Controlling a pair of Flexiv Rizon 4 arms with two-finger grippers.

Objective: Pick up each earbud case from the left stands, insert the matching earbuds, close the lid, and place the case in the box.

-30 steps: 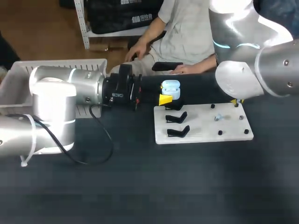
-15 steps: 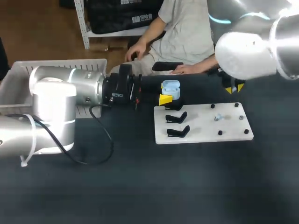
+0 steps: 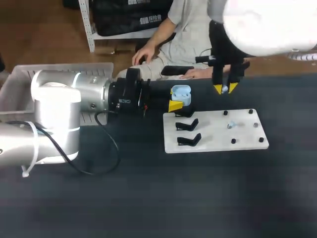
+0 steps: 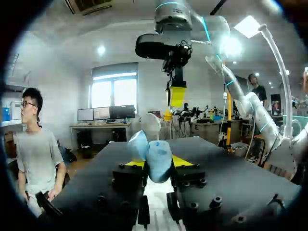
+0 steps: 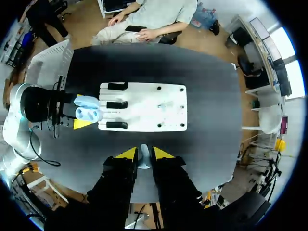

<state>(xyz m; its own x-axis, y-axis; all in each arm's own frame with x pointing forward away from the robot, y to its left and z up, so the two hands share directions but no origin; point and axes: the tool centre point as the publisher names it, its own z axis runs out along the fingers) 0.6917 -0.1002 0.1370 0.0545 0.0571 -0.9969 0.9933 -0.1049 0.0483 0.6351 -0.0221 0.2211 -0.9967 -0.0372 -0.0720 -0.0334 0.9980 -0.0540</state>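
Dark table (image 3: 148,198) before me, flat white board (image 3: 213,130) lying on it toward my right, small black pegs (image 3: 233,141) across its right half.

**Open case held, one earbud lifted**

Pale blue case (image 3: 181,93), lid open, clamped in left gripper (image 3: 176,102) at the stand end of the white board (image 3: 213,144). Small white earbud (image 5: 144,157) pinched in right gripper (image 3: 225,88), above the board's far edge. Black stands (image 3: 187,124) on the board. White box (image 3: 20,84) far left.

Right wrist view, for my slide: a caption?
Right gripper holds an earbud above the table; left gripper holds the open case beside the white board.
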